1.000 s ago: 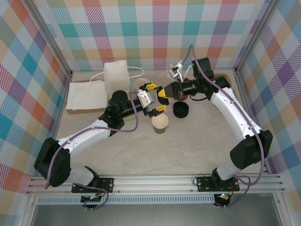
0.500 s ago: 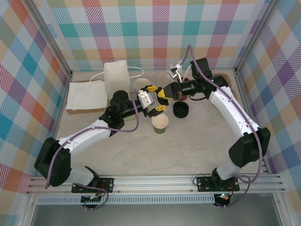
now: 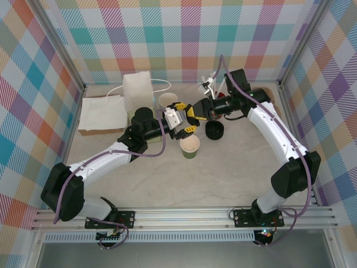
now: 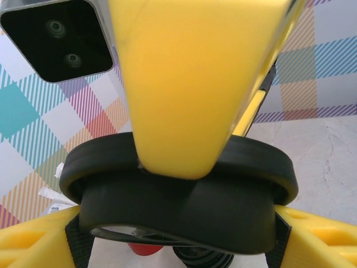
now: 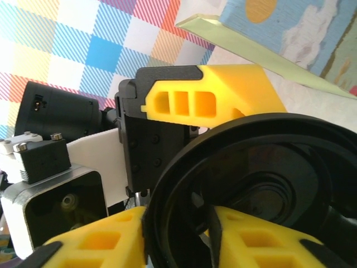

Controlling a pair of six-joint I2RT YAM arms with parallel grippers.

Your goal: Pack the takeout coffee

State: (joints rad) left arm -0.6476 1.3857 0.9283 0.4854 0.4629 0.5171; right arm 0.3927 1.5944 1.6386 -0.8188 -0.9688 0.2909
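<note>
Holding the lid (image 4: 178,212) across its width, your left gripper (image 3: 184,117) had wide jaws. Whether the right gripper (image 3: 195,109) also pinched its rim, I could not tell. The cup (image 3: 189,147) stood open near the middle of the table (image 3: 234,173), just nearward of the lid and lower, closer to your left arm.

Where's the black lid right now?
Left wrist view: the black lid sits between the fingers of the left gripper, a finger of the right gripper over its rim. Top view: both grippers meet mid-table, just behind the open green cup.
</note>
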